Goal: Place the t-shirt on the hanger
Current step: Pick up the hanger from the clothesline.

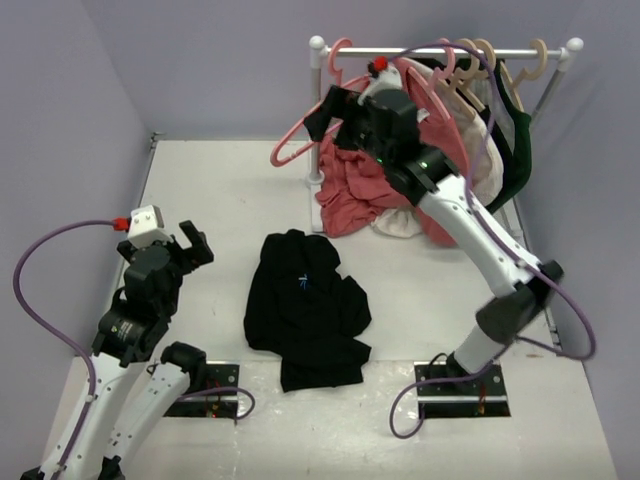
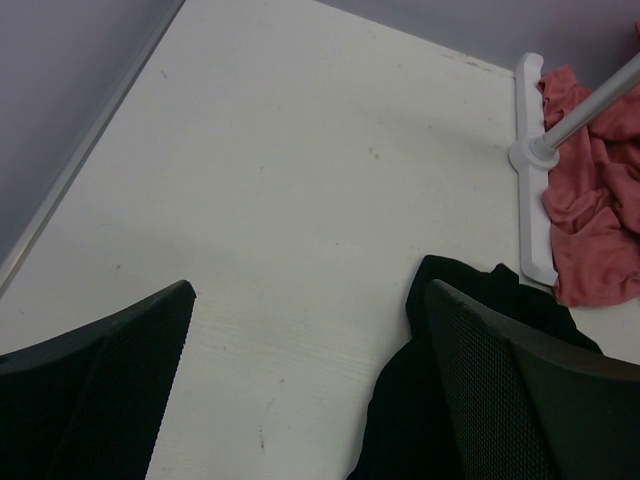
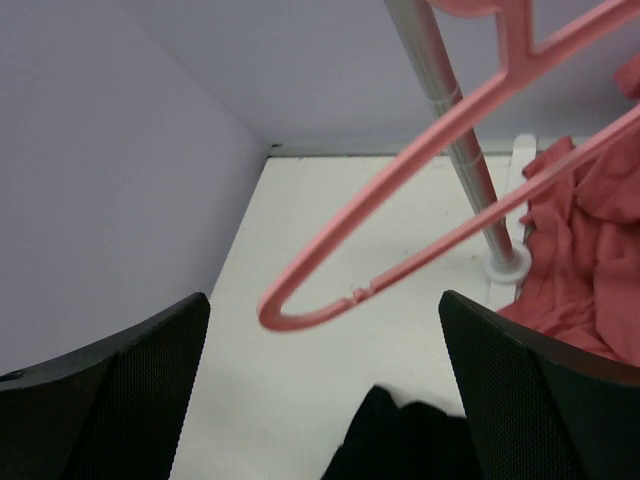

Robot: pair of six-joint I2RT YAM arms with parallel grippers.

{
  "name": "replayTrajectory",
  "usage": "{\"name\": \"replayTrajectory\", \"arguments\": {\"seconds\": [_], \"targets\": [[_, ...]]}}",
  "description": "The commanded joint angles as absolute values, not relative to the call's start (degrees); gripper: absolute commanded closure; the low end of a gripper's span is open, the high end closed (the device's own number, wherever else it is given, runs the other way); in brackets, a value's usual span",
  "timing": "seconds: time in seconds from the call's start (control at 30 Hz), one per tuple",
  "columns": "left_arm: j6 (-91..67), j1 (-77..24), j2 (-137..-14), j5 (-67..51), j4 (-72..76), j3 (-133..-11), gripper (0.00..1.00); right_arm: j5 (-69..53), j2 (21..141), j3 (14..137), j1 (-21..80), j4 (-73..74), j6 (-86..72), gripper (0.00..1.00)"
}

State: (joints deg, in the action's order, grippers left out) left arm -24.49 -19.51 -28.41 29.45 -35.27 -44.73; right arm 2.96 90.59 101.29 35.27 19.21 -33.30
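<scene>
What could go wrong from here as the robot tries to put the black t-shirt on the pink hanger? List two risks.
1. The hanger hangs right beside the red shirt; the open right jaws might pinch that cloth too.
2. The t-shirt lies crumpled on the table, so the left jaws may grab several layers, and the collar opening could be hard to find.

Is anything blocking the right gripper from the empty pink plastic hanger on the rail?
Nothing visible does. The open right gripper faces the thin pink plastic hanger directly, with only air between them. The salmon-red cloth shirt hangs off to one side of the hanger, not across the path.
</scene>
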Motion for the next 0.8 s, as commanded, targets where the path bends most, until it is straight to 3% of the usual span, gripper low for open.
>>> {"name": "replayTrajectory", "arguments": {"seconds": [0.0, 0.13, 0.33, 0.77], "targets": [[-23.91, -19.07, -28.84, 28.47, -33.22, -44.47, 0.00, 23.83, 102.66, 117.28, 41.51, 26.68, -29.15, 0.01], [-23.55, -19.07, -29.35, 27.41, -32.86, -44.30, 0.00, 33.98, 114.96, 136.25, 44.58, 32.09, -24.61, 0.01], [-23.20, -19.07, -29.44, 26.11, -32.52, -44.21, 0.00, 39.50, 120.38, 136.50, 45.44, 28.50, -20.73, 0.08], [-22.99, -19.07, -27.99, 25.61, -32.20, -43.95, 0.00, 42.63, 100.36, 103.39, 45.26, 16.58, -20.95, 0.44]]}}
